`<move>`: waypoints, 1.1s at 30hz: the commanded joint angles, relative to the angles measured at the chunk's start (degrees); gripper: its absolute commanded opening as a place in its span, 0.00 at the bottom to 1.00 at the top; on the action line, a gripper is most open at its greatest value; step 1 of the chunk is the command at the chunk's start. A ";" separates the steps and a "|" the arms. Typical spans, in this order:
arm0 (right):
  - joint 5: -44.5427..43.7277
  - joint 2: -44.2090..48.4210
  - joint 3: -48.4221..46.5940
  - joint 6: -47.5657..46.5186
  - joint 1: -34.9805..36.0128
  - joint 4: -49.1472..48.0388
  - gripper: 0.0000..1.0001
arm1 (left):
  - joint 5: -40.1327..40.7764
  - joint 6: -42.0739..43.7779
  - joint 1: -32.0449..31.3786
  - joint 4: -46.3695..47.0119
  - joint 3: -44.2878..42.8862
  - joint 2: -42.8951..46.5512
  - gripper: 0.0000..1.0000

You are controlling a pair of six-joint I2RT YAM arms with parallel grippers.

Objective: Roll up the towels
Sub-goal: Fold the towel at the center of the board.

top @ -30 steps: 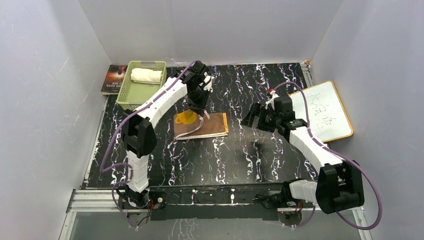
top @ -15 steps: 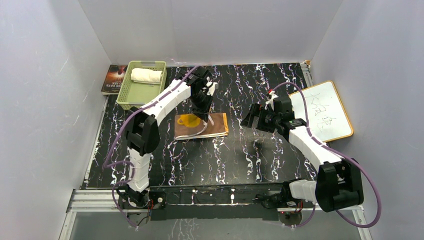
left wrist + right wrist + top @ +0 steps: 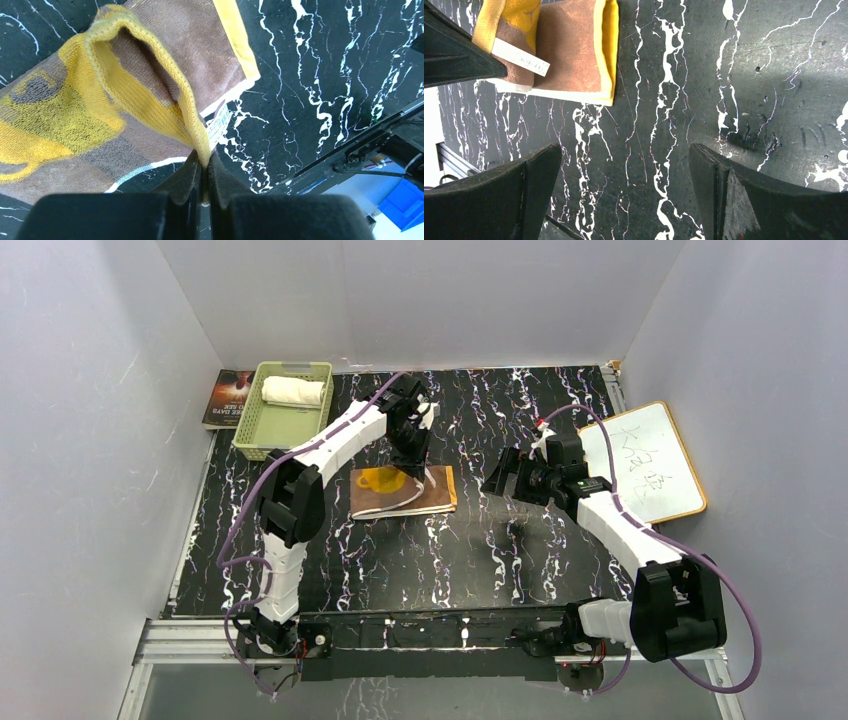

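The brown towel (image 3: 436, 492) lay near the middle of the black, white-veined worktop (image 3: 450, 550), somewhat left of centre; its yellow-orange pattern showed at the left end and a yellow border ran along its right edge. The left pincer (image 3: 406, 476) stood over that towel, pointing down; in the left wrist view the left pincer (image 3: 202, 165) was closed on a yellow-edged fold of the cloth, the two dark fingers pressed together with only the thin hem between them. From that pinch the hem rose and curved in a loop above the rest of the brown towel (image 3: 60, 110), which lay flat beneath it; a small white label (image 3: 219, 125) stuck out from the towel's edge just beside the pinched fold.

The right pincer (image 3: 507, 478) hung to the right of the towel, apart from it, above bare worktop; in the right wrist view the right pincer (image 3: 624, 160) was spread wide, with nothing between its fingers; the brown towel (image 3: 569, 50) showed beyond them, with the label (image 3: 519, 56) on its raised part.

The cream-white towel (image 3: 293, 391) lay rolled in the green basket (image 3: 275, 432) at the far left corner; a book (image 3: 228, 398) lay just left of the basket; a white board (image 3: 645, 462) with a wooden frame lay at the right edge, partly off the worktop.
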State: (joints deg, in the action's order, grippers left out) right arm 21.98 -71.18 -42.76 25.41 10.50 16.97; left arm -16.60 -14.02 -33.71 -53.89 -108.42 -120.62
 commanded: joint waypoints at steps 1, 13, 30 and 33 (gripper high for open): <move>-0.57 -0.22 -1.46 -0.89 0.08 -1.89 0.98 | -3.88 -1.40 -0.30 1.36 -0.86 0.45 0.00; -1.86 0.24 0.10 -0.55 0.12 -5.90 0.98 | -12.46 -3.21 0.09 10.72 8.23 8.52 0.56; 2.06 -24.67 -17.09 4.68 18.87 -22.30 0.00 | -5.41 -15.95 15.78 56.84 50.91 33.09 0.10; 4.92 -32.20 -19.36 3.69 18.94 -24.82 0.00 | -5.52 -16.89 16.79 63.65 54.54 30.42 0.00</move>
State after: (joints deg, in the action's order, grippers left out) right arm 24.03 -96.47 -58.78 29.12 29.63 -2.17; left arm -21.78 -28.42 -17.74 -3.84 -57.82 -88.03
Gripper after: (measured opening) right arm 0.005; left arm 0.043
